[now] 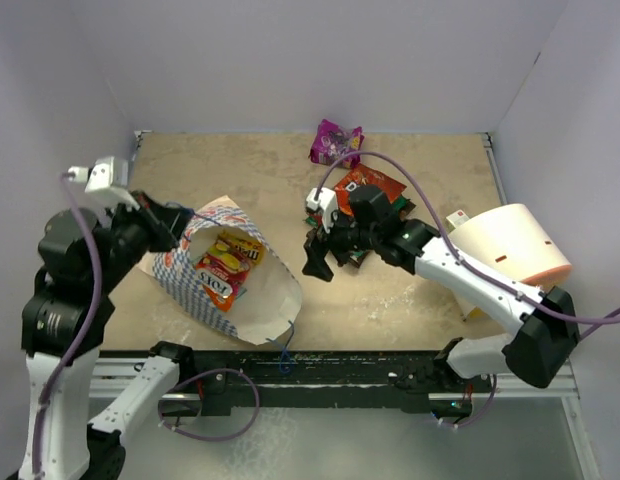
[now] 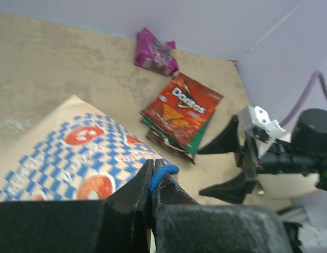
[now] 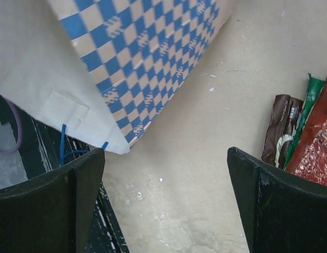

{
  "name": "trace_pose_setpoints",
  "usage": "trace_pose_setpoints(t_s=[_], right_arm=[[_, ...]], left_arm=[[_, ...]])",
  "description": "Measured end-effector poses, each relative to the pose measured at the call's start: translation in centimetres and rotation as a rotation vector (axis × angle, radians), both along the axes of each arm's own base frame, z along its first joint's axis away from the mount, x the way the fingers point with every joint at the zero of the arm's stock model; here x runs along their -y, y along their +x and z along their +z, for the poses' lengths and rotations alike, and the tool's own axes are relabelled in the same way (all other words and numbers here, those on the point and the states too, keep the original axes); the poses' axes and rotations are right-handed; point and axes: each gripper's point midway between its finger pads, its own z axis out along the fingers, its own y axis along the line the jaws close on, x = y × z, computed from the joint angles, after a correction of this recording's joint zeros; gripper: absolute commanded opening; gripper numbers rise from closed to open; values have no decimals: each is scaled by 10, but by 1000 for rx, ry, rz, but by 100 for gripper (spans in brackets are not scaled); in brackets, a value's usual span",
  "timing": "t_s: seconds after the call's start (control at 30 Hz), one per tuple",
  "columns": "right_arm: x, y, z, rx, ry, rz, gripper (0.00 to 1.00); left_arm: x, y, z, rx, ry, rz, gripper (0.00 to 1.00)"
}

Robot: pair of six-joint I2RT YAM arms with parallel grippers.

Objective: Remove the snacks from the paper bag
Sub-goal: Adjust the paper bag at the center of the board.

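The paper bag point(image 1: 275, 295) lies on the table at the left with its mouth gaping. A yellow packet point(image 1: 237, 250) and a red-orange packet point(image 1: 218, 290) show inside it. My left gripper point(image 1: 180, 222) is shut on the bag's blue string handle point(image 2: 162, 172) at the bag's far rim. My right gripper point(image 1: 325, 262) hangs open and empty over bare table, just right of the bag point(image 3: 142, 58). Behind it lies a pile of snacks: a red Doritos packet point(image 2: 182, 108) on top, a green packet point(image 3: 311, 95) and a brown pouch point(image 3: 277, 126). A magenta packet point(image 1: 336, 141) lies by the back wall.
A large cream-peach cylinder point(image 1: 515, 245) lies at the right edge beside my right arm. Purple-white walls close off the back and both sides. The black mounting rail point(image 1: 340, 365) runs along the near edge, and the bag's other blue handle point(image 3: 63, 150) hangs over it.
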Motion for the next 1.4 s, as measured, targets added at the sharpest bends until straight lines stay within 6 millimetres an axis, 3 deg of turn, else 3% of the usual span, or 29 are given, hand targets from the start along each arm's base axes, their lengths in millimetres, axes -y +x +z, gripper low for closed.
trace_pose_setpoints(t_s=[0.13, 0.23, 0.33, 0.43, 0.57, 0.7, 0.8, 0.9, 1.03, 1.1, 1.23, 1.33, 1.4], right_arm=[[-4, -22, 4, 111, 14, 105, 100], [-13, -40, 23, 232, 69, 200, 98], [-30, -68, 45, 351, 141, 333, 87], [-47, -101, 54, 458, 174, 492, 62], [-66, -147, 51, 622, 192, 722, 56], [-85, -176, 30, 725, 168, 868, 56], [-107, -180, 1, 769, 97, 920, 55], [-125, -167, -23, 787, 28, 900, 55], [-122, -154, -38, 813, -23, 850, 58], [-111, -154, -35, 819, -15, 834, 63], [-86, -163, -6, 844, 67, 798, 70], [-71, -170, 16, 869, 141, 771, 65], [-66, -172, 14, 876, 156, 766, 60]], left_arm=[[9, -47, -9, -49, -117, -62, 0], [17, -61, -14, -92, -161, -105, 0], [24, -59, -19, -145, -177, -136, 0], [30, -53, -14, -169, -177, -163, 0], [39, -50, -4, -182, -169, -219, 0], [47, -47, -1, -202, -172, -267, 0], [52, -47, 0, -205, -173, -297, 0], [55, -51, 0, -213, -170, -329, 0], [57, -60, -1, -210, -161, -365, 0], [57, -65, -3, -205, -152, -378, 0], [56, -70, -11, -216, -137, -384, 0], [56, -68, -19, -236, -130, -381, 0], [56, -66, -21, -246, -130, -381, 0]])
